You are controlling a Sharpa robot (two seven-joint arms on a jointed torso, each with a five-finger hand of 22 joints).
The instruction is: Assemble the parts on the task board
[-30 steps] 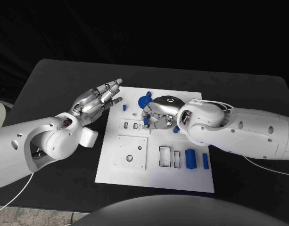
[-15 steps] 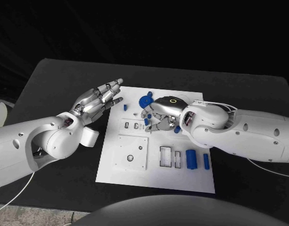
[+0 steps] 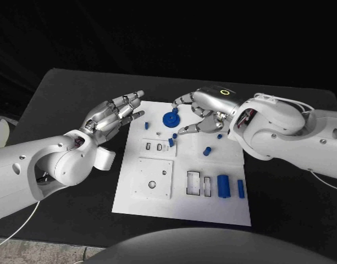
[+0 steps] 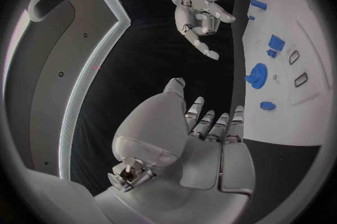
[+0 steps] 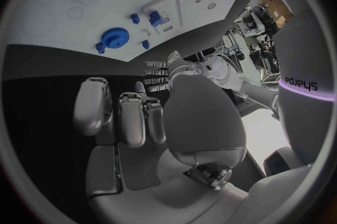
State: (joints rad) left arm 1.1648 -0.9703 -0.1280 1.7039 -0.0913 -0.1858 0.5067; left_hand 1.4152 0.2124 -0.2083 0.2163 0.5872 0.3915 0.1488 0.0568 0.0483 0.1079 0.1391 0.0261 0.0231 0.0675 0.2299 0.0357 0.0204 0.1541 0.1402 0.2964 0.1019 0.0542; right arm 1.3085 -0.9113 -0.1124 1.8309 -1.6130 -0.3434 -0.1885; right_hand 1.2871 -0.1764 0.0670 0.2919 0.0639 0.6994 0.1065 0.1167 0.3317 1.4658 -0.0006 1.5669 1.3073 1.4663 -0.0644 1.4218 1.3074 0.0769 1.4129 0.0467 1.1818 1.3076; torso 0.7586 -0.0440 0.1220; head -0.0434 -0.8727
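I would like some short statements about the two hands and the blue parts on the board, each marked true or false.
1. The right hand holds the blue gear. False: its fingers are apart and hold nothing; the gear lies on the task board.
2. The left hand is open, beside the board. True.
3. Two long blue parts lie near the board's near right corner. True.
4. The left hand presses on the board. False: it touches nothing.

The one piece of writing that can be read is the word "sharpa" (image 5: 300, 83), at the right edge of the right wrist view. It is printed in dark letters, seen upside down, on the robot's grey body panel, with a thin purple line beneath it.
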